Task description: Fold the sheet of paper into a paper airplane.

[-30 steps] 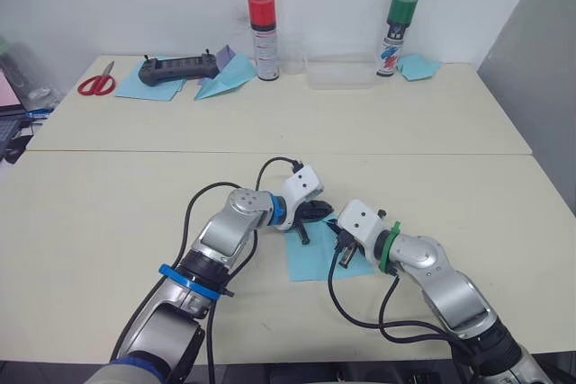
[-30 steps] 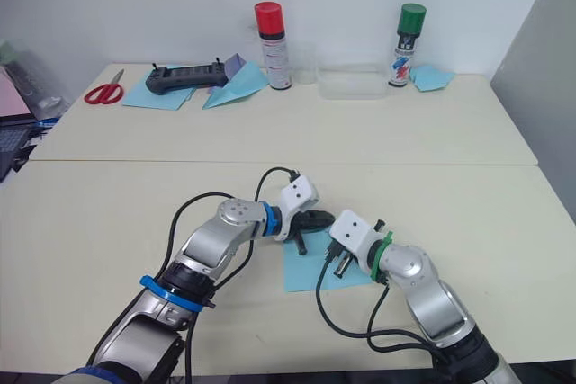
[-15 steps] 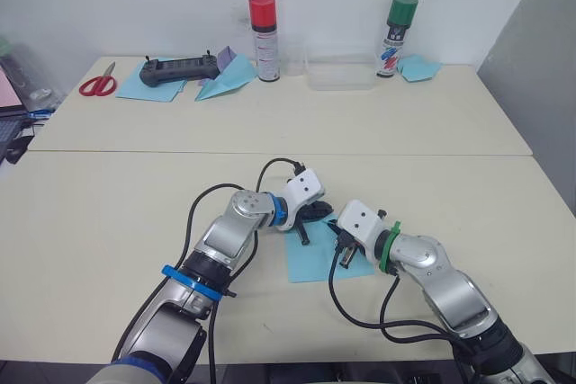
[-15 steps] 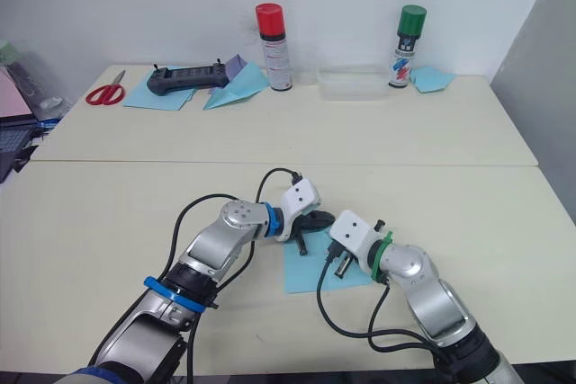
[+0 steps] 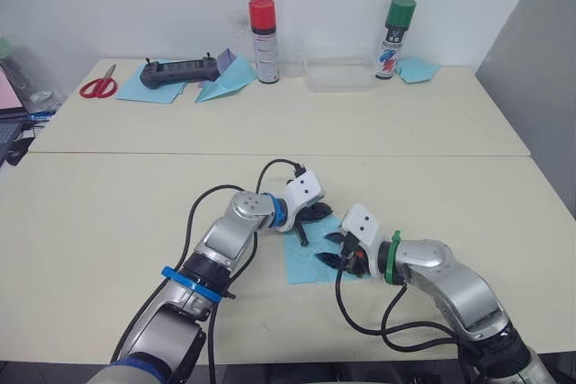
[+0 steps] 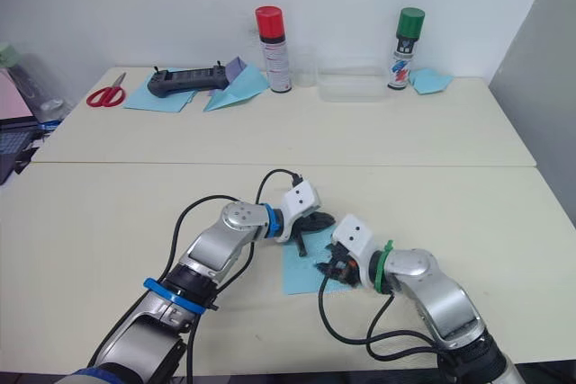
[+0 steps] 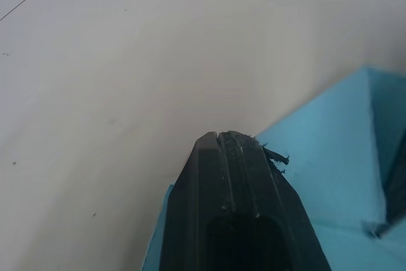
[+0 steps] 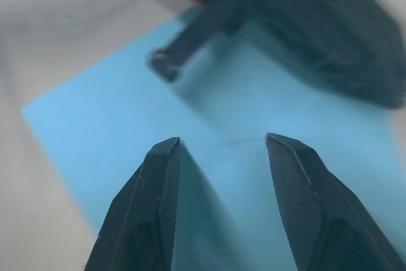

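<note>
The sheet of paper [image 5: 306, 265] lies flat on the near table as a light blue rectangle, and a fold line runs across it in the left wrist view. My left gripper [image 5: 305, 233] is shut, with its tip pressed down on the sheet close to its far edge; its fingertips [image 7: 228, 139] meet at the paper's [image 7: 330, 157] border. From the right, my right gripper [image 5: 336, 250] reaches low over the sheet, open, with bare blue paper [image 8: 114, 125] showing between its fingers [image 8: 162, 163]. No paper airplane shape shows on the near table.
On the far table stand a red-capped spray can [image 5: 263, 38], a green-capped spray can [image 5: 392, 24] and a clear plastic box [image 5: 340, 74]. Also there are red scissors [image 5: 97, 84], a black controller [image 5: 178, 67], a wide blue paper dart [image 5: 225, 83] and a small blue paper lump [image 5: 418, 68].
My right gripper has swung round, its fingers now pointing left across the sheet. The left gripper stays pressed on the paper.
</note>
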Controlling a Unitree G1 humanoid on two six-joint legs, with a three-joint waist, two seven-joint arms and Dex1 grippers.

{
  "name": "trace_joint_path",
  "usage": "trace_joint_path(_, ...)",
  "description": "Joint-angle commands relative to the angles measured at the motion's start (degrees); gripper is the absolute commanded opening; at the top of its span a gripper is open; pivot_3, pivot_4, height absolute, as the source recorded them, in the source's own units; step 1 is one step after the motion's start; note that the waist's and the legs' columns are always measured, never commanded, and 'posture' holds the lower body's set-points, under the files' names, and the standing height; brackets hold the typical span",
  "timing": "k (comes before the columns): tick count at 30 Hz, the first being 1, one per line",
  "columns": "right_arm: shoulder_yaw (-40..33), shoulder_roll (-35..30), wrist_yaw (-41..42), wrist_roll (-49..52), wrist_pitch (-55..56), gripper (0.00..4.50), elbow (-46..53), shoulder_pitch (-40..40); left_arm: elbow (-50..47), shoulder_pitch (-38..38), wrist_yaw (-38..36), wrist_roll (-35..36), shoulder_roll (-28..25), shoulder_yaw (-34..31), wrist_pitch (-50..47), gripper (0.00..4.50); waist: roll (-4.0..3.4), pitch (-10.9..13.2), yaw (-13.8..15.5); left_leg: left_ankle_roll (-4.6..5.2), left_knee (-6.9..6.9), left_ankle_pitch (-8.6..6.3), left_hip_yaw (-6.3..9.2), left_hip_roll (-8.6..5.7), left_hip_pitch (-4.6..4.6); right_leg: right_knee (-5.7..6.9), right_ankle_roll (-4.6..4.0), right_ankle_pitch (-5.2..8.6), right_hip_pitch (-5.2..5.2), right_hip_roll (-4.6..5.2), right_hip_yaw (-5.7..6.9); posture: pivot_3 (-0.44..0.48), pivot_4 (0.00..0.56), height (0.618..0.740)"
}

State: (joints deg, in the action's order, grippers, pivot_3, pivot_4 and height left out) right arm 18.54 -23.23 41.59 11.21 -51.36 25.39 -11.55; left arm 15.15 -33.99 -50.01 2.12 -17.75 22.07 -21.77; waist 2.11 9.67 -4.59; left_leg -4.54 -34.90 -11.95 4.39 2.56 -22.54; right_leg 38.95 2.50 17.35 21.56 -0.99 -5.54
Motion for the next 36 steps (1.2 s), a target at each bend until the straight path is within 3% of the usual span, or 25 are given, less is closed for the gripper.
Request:
trace_joint_path(1, 1.0, -0.5, 0.3, 2.8, -4.1, 2.24, -0.7, 0.9, 4.2, 1.2, -0.8, -2.3, 0.0, 2.5, -0.9, 0.0, 0.0, 0.0, 0.0, 0.0, 0.0, 0.0, 0.0, -0.01, 0.04, -0.01, 0.0, 0.0, -0.05, 0.01, 0.0, 0.0, 0.15, 0.74)
trace_joint_path(5, -0.1, -1.1, 0.1, 4.4, -4.2, 2.24, -0.4, 0.5, 4.8, 1.0, -1.1, -2.5, 0.0, 2.5, -0.5, 0.0, -0.01, 0.0, 0.0, 0.0, 0.0, 0.0, 0.0, -0.01, 0.1, -0.03, 0.0, 0.01, -0.11, 0.01, 0.0, 0.0, 0.15, 0.74)
trace_joint_path(10, -3.1, -6.5, 4.7, 10.2, -6.0, 2.24, 4.3, 0.1, 5.4, 0.9, -1.6, -2.8, 0.2, 2.8, 0.0, 0.0, -0.03, 0.0, 0.1, -0.01, 0.0, 0.0, 0.0, -0.05, 0.06, -0.07, 0.0, 0.01, -0.11, 0.04, 0.0, 0.0, 0.15, 0.74)
trace_joint_path(15, -14.4, -5.9, 4.3, 19.1, -8.2, 2.24, 6.3, -2.8, 6.7, 0.3, -1.6, -3.2, 1.1, 3.1, 0.8, 0.0, -0.03, 0.0, 0.2, 0.0, -0.01, 0.0, 0.01, -0.07, 0.05, -0.07, 0.01, 0.01, -0.11, 0.05, 0.0, 0.0, 0.15, 0.74)
trace_joint_path(19, -18.2, -1.5, -1.3, 19.4, -6.3, 1.31, 2.4, -5.8, 7.4, 0.2, -2.1, -3.5, 1.0, 3.2, 1.5, 0.0, -0.03, 0.0, 0.3, -0.01, -0.03, 0.0, 0.02, -0.09, 0.06, -0.07, 0.02, 0.0, -0.13, 0.05, -0.02, 0.0, 0.15, 0.74)
trace_joint_path(22, -15.8, -0.1, -6.1, 14.2, -2.2, 0.18, -1.8, -6.9, 7.8, 0.2, -2.4, -3.8, 1.1, 3.3, 2.0, 0.0, -0.04, 0.0, 0.4, 0.0, -0.01, 0.0, 0.03, -0.1, 0.01, -0.09, 0.02, 0.0, -0.1, 0.05, -0.02, 0.0, 0.15, 0.74)
trace_joint_path(23, -14.2, 0.0, -7.5, 12.0, -0.4, 0.02, -3.4, -7.0, 8.1, 0.1, -2.4, -3.8, 1.1, 3.3, 2.2, 0.0, -0.04, 0.0, 0.5, 0.0, -0.01, 0.0, 0.03, -0.1, -0.05, -0.1, 0.02, 0.0, -0.05, 0.06, -0.02, 0.0, 0.15, 0.74)
trace_joint_path(26, -9.3, 0.4, -10.2, 6.2, 5.3, 0.02, -7.4, -6.6, 8.4, 0.0, -2.5, -4.1, 1.2, 3.4, 2.6, 0.0, -0.05, 0.0, 0.8, 0.0, -0.01, 0.0, 0.03, -0.1, -0.09, -0.1, 0.03, 0.0, 0.01, 0.06, -0.02, 0.0, 0.15, 0.74)
trace_joint_path(36, -5.4, 2.0, -14.0, 1.0, 7.1, 0.02, -10.5, -3.9, 8.1, 0.4, -3.1, -4.8, 1.1, 4.0, 2.8, 0.0, -0.07, 0.0, 1.0, 0.0, -0.02, 0.0, 0.03, -0.09, -0.05, -0.07, 0.03, 0.0, -0.03, 0.05, -0.02, 0.0, 0.15, 0.74)
